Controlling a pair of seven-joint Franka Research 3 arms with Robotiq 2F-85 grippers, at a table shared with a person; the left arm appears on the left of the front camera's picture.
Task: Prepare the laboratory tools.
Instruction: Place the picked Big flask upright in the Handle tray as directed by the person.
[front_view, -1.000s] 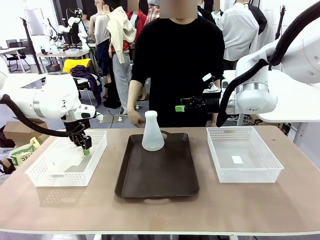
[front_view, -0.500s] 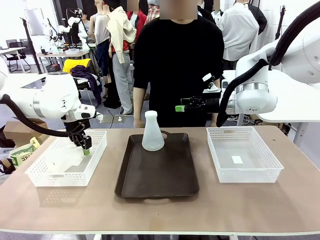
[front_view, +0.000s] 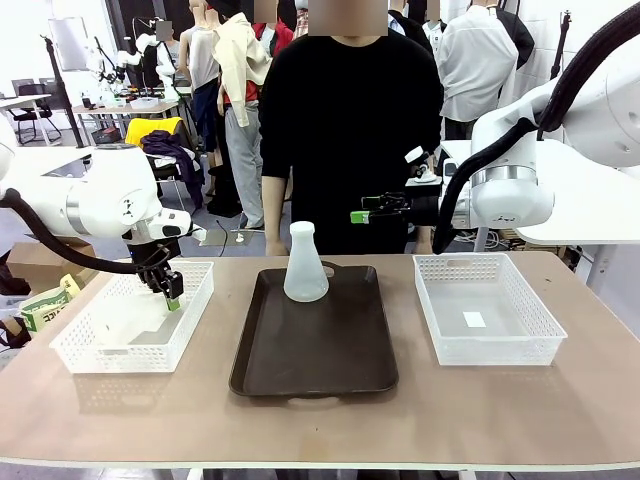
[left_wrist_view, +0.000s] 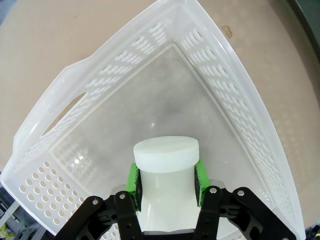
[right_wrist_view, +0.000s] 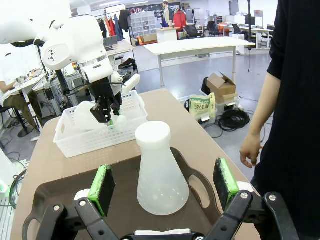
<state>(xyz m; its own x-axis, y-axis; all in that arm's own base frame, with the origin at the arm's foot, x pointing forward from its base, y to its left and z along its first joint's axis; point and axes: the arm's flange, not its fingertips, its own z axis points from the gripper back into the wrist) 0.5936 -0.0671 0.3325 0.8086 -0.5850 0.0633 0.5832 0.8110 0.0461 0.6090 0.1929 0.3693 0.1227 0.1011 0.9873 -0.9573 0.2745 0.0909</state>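
Flask neck is clamped in the left pincer inside the left basket; next, lift it toward the tray. Right pincer gapes apart.

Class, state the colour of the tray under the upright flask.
Dark brown tray, clearest in the front view; flask.

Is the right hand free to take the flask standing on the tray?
Probably yes. The right hand is open, lined up with the flask on the brown tray, nothing between them. The person's hand hangs off to the side.
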